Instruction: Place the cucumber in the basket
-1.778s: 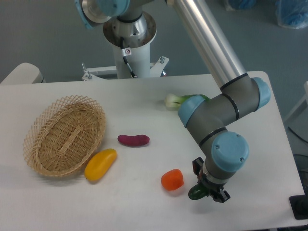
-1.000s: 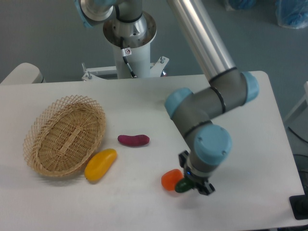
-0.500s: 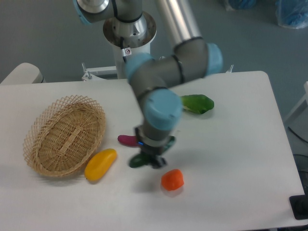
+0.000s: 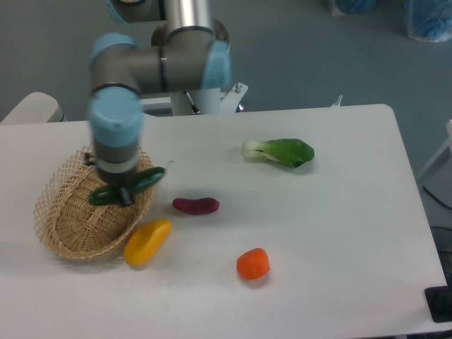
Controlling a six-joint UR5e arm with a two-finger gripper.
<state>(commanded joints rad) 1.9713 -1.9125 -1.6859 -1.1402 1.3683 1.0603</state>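
I have the claw (image 4: 124, 191) at the left of the frame, pointing down from the grey and pale blue wrist, and it is pinching the cucumber (image 4: 127, 186) around its middle. The cucumber sits crosswise in the grip, dark green, tilted so its right end is a little higher than its left, with both ends sticking out past the fingers. It hangs over the wicker basket (image 4: 65, 212), above the basket's right half; from this angle I cannot tell whether it touches the weave or rides just clear of it.

The basket lies on the white worktop (image 4: 339, 233) at the left of the frame, its long axis running from lower left to upper right, and I see nothing lying in the part of its floor that shows.

Just beside the basket's lower right rim lies a yellow pepper (image 4: 147, 241), close enough that it may be touching the looped edge. A short purple eggplant (image 4: 196, 205) lies to the right of the basket, near the middle of the frame. Lower down, a small orange-red tomato (image 4: 253, 263) sits alone. Well apart, in the upper right of the worktop, lies a leafy green bok choy (image 4: 278, 151) with its white stem pointing left.
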